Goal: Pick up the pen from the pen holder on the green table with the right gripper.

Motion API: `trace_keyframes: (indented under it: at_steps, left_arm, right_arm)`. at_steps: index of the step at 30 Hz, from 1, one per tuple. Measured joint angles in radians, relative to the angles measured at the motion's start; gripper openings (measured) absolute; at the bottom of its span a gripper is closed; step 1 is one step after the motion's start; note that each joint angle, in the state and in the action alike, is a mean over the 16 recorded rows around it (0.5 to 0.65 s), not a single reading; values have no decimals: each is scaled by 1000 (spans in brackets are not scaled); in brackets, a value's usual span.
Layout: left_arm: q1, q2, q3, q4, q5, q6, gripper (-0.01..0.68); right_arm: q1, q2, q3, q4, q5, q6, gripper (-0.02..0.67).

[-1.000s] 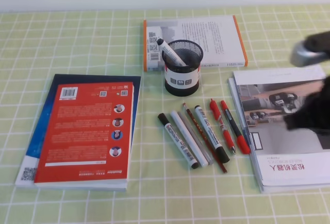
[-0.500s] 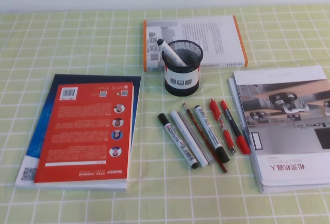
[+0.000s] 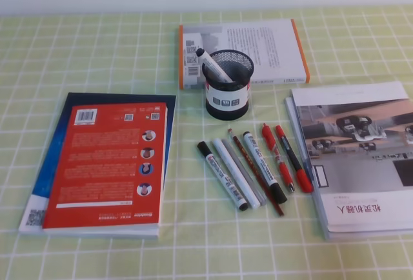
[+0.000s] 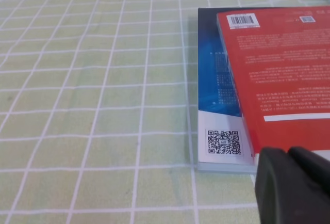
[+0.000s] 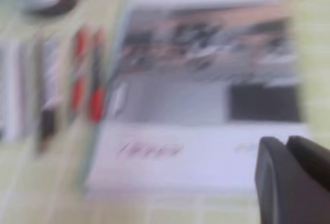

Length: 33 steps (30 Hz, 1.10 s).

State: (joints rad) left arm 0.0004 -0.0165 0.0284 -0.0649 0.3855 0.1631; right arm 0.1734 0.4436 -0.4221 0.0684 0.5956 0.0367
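Exterior high view: no arm or end effector in frame. Green check-cloth worktop (image 3: 97,54) carries the black wire-mesh pen holder w/ white label band (image 3: 229,84), upright, just in front of a white book w/ orange spine edges (image 3: 248,51). One white marker w/ black cap (image 3: 213,64) leans in the holder, tip up-left. The dark-barrelled pen w/ red cap and red end (image 3: 293,159) lies flat on the cloth, rightmost in a row of pens below the holder, beside the red pen w/ clear section (image 3: 277,157), its lower end near the edge of the grey-and-white magazine (image 3: 358,157). Red-covered book on blue book (image 3: 110,164) at left.

Left wrist view only: left end effector (image 4: 290,154) at lower right, black finger tips pressed together, clenched on nothing, over the near corner of the red/blue books.

Right wrist view only: heavy motion blur. Right end effector (image 5: 287,144) at lower right, tips together, clenched, empty, over the magazine's lower part. The pen shows as a red-dark streak (image 5: 96,87) well to the left of it, apart, not touched; holder blurred at top left.
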Motion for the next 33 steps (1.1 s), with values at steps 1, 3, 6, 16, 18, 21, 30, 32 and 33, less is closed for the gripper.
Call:
trace_keyframes:
  at_steps: [1,3,6,16,18,21,30,32,33]
  left_arm:
    - [0,0,0,0,0,0,-5]
    - [0,0,0,0,0,0,-5]
    - [0,0,0,0,0,0,-5]
    - [0,0,0,0,0,0,-5]
    - [0,0,0,0,0,0,-5]
    - [0,0,0,0,0,0,-5]
    - [0,0,0,0,0,0,-5]
    - [0,0,0,0,0,0,-5]
    - [0,0,0,0,0,0,-5]
  right_arm:
    - [-30,-40,35,3,-34,0,-12]
    - [-88,-119,102,10,-98,-1,-12]
    - [-158,-233,193,19,-181,-1,-12]
    - [-225,-435,378,32,-331,-2,-12]
    - [-220,-446,399,30,-347,-2,-12]
    - [-211,-451,422,24,-362,-2,-12]
    - [-187,-451,449,6,-328,-3,-12]
    - [-186,-451,449,4,-317,-3,-12]
    - [-185,-451,449,3,-311,-3,-12]
